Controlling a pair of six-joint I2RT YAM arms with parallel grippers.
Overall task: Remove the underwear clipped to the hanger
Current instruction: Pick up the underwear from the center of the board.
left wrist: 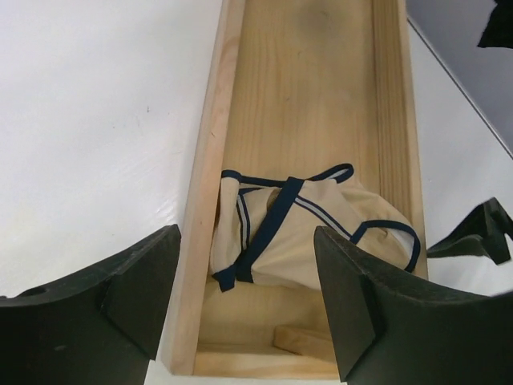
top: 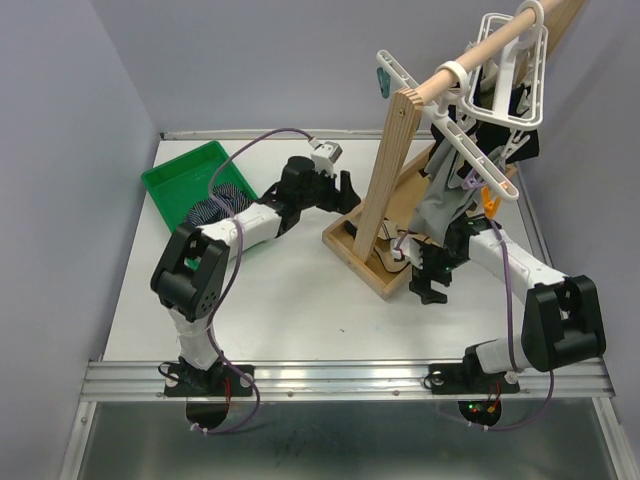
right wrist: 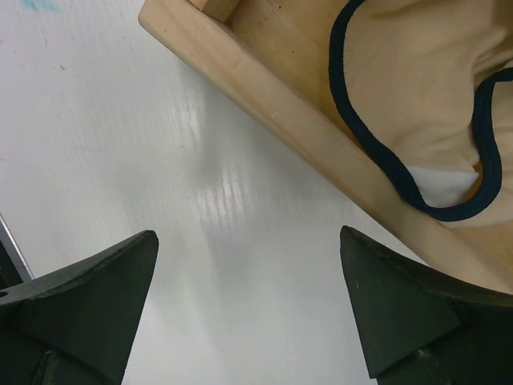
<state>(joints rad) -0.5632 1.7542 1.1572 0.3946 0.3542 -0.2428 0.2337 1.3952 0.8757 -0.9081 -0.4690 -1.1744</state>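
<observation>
A tan underwear with navy trim (left wrist: 313, 233) lies loose in the wooden base tray (left wrist: 309, 88) of the hanger stand; it also shows in the right wrist view (right wrist: 417, 96). A grey underwear (top: 445, 205) and a black one (top: 498, 100) hang clipped to the white hangers (top: 490, 135). A navy striped underwear (top: 215, 208) lies in the green bin (top: 185, 175). My left gripper (top: 345, 188) is open and empty just left of the stand's base, its jaws (left wrist: 247, 265) apart over the tray's near end. My right gripper (top: 430, 288) is open and empty over the table (right wrist: 247, 237) beside the tray.
The wooden upright (top: 385, 170) and dowel (top: 500, 45) rise between the two arms. An orange clip (top: 492, 202) hangs low by the grey garment. The tray's rim (right wrist: 280, 112) lies just ahead of my right fingers. Grey walls close the left and right.
</observation>
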